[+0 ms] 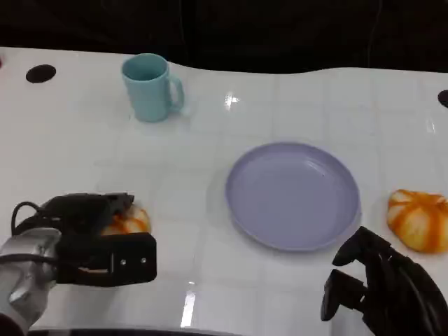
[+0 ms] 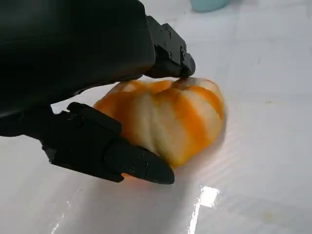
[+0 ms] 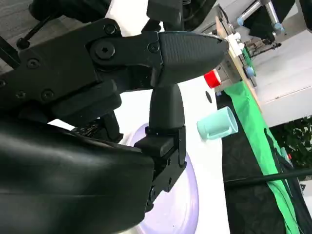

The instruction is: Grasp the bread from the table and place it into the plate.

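Observation:
An orange-and-white striped bread (image 2: 170, 117) lies on the white table at the front left. My left hand (image 1: 91, 238) covers it in the head view, where a bit of the bread (image 1: 129, 222) peeks out. In the left wrist view one finger (image 2: 170, 51) touches the bread's top and another (image 2: 112, 153) is at its near side, but the hand is still open around it. The lavender plate (image 1: 292, 196) sits right of centre, nothing in it. My right hand (image 1: 381, 290) hovers at the front right with its fingers apart, holding nothing, just in front of the plate (image 3: 170, 214).
A second striped bread (image 1: 418, 220) lies right of the plate near the table's right edge. A light blue mug (image 1: 150, 87) stands at the back left. A dark round hole (image 1: 40, 73) marks the far left of the table.

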Available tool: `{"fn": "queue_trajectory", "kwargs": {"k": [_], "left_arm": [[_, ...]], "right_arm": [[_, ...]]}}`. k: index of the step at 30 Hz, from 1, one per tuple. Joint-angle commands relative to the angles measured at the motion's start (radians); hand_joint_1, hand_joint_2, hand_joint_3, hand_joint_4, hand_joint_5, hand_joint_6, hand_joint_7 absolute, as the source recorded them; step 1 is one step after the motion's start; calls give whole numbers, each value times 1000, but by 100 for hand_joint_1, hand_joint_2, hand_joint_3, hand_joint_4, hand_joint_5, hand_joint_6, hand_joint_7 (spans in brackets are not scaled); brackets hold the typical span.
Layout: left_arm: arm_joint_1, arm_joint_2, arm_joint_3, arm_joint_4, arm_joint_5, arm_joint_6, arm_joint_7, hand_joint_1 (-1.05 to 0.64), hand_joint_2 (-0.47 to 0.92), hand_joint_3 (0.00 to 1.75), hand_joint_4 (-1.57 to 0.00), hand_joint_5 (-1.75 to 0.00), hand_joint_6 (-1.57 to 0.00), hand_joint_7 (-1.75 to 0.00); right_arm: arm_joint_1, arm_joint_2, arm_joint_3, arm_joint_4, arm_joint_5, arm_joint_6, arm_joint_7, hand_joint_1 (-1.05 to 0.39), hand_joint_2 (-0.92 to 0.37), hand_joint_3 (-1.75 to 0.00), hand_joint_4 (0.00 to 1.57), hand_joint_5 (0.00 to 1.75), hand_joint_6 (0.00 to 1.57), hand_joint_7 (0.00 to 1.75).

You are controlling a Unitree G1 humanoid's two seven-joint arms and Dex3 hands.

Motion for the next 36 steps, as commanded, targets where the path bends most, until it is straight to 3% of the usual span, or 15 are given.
{"fn": "queue_trajectory", "kwargs": {"k": [1, 2, 4, 8, 10, 11, 12, 14, 18, 23, 24, 27, 28, 33, 36], "left_arm": [[4, -6, 32, 74, -55, -69, 112, -28, 92, 40, -79, -86, -99, -16], [1, -7, 32, 82, -60, -74, 121, -29, 91, 31, -80, -105, -108, -18], [-1, -6, 29, 96, -64, -87, 143, -32, 92, 24, -80, -118, -116, -20], [-3, -5, 23, 110, -65, -92, 161, -32, 91, 37, -73, -118, -119, -35], [1, -9, 23, 121, -63, -97, 196, -30, 82, 58, -72, -146, -99, -90], [2, -10, 17, 130, -50, -105, 234, -29, 76, 71, -72, -156, -91, -110], [2, -12, 11, 144, -41, -115, 271, -29, 75, 69, -74, -167, -74, -147], [0, -16, 3, 173, -33, -136, 325, -32, 88, 46, -78, -173, -62, -167], [-5, -27, 7, 225, -48, -186, 409, -38, 92, 34, -72, -175, -50, -169], [-7, -32, 7, 269, -54, -261, 498, -31, 92, 41, -80, -175, -57, -174], [-7, -34, 13, 271, -63, -276, 506, -30, 91, 45, -80, -175, -58, -174], [-8, -38, 29, 265, -88, -305, 506, -26, 67, 99, -80, -175, -64, -175], [-9, -38, 31, 264, -92, -308, 505, -25, 64, 106, -81, -175, -64, -175], [-10, -37, 30, 265, -98, -312, 504, -25, 59, 115, -81, -175, -65, -175], [6, -48, 81, 200, -173, -366, 479, -26, 59, 116, -81, -175, -67, -175]], "right_arm": [[3, -6, -6, -13, 8, -4, 3, -55, -92, -45, 74, 175, 45, 173], [3, -6, -6, -13, 8, -4, 2, -55, -92, -45, 74, 175, 45, 172], [2, -7, -7, -11, 6, -6, 2, -55, -92, -45, 74, 175, 45, 172], [0, -6, -8, -8, 6, -5, 0, -55, -92, -45, 74, 175, 46, 172], [1, -5, -8, -10, 6, -4, -2, -55, -92, -44, 74, 175, 46, 172], [1, -4, -8, -8, 7, -7, 1, -55, -92, -44, 74, 175, 46, 172], [1, -4, -7, -8, 6, -8, 1, -54, -92, -44, 74, 175, 46, 172], [2, -3, -7, -8, 4, -10, -1, -54, -92, -44, 74, 175, 45, 172], [1, -7, -7, -7, 2, -8, 1, -55, -92, -44, 74, 175, 45, 172], [3, -7, -9, -8, 8, -7, 4, -54, -92, -44, 73, 175, 44, 172], [3, -5, -9, -7, 8, -7, 3, -54, -92, -44, 73, 175, 44, 172], [2, -5, -8, -6, 0, -9, -3, -55, -92, -44, 73, 175, 44, 172], [2, -6, -7, -6, -2, -9, -4, -55, -92, -44, 73, 175, 44, 172], [2, -6, -7, -6, -3, -10, -4, -55, -92, -44, 73, 175, 44, 173], [1, -10, -4, -1, -10, -18, 3, -55, -92, -44, 74, 175, 43, 174]]}}
